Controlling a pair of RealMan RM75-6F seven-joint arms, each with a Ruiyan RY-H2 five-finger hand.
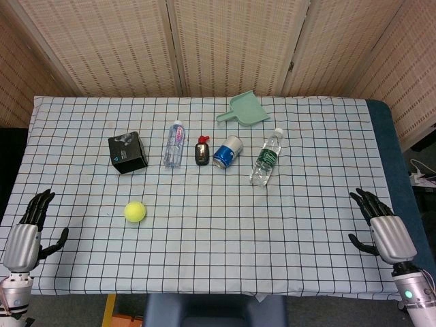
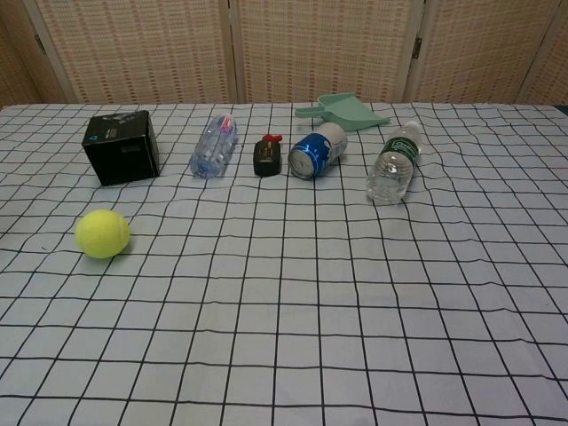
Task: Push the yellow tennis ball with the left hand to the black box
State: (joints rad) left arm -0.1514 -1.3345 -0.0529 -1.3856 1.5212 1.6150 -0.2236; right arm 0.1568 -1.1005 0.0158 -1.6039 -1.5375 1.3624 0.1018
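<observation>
The yellow tennis ball (image 1: 135, 211) (image 2: 102, 233) lies on the checked tablecloth, left of centre and near the front. The black box (image 1: 127, 152) (image 2: 122, 146) stands behind it, further back on the table. My left hand (image 1: 28, 230) hovers above the table's front left corner, well left of the ball, fingers spread and holding nothing. My right hand (image 1: 383, 226) hovers above the front right corner, also open and empty. The chest view shows neither hand.
Right of the box lies a row: a clear bottle with pink label (image 1: 174, 144), a small black and red object (image 1: 202, 151), a blue can (image 1: 228, 152), a green-labelled bottle (image 1: 266, 158). A green dustpan (image 1: 243, 110) sits behind them.
</observation>
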